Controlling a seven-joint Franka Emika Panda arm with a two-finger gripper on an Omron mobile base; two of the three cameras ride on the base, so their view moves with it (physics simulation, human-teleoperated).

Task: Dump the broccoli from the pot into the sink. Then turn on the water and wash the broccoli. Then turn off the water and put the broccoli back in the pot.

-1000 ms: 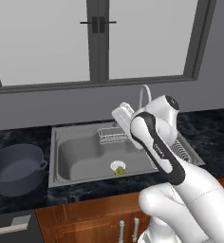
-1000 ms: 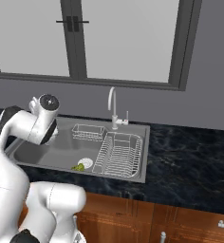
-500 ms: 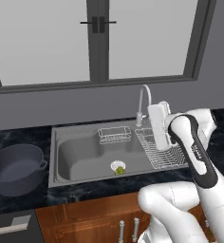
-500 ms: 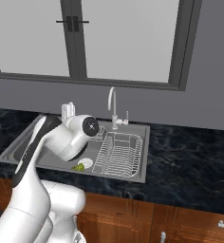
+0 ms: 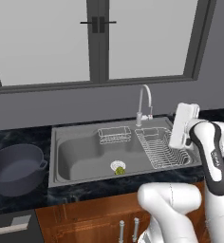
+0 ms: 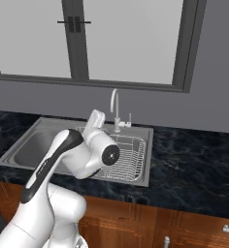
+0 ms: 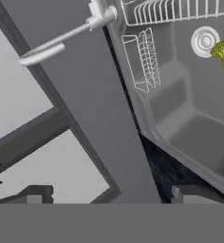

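The broccoli (image 5: 119,170) lies on the floor of the sink (image 5: 76,156), touching the front of the round drain (image 5: 117,165); the hand view has the floret (image 7: 223,51) beside the drain (image 7: 204,41). Left of the sink, the dark pot (image 5: 16,168) stands on the counter and looks empty. My gripper (image 5: 179,124) hovers over the middle of the sink, left of the chrome faucet (image 5: 144,102), and holds nothing. Its fingertips (image 7: 190,192) stand wide apart, so it is open (image 7: 111,194). No water runs from the faucet spout (image 7: 61,40).
A wire dish rack (image 5: 163,147) fills the sink's right part, to the right of my hand. A small wire basket (image 5: 114,135) hangs at the back wall of the sink. Dark marbled countertop (image 6: 194,160) runs to the right. A window (image 5: 99,42) rises behind the faucet.
My arm has swung right, from above the left part of the sink to above its middle, still left of the faucet. The gripper stayed open. Broccoli and pot have not moved.
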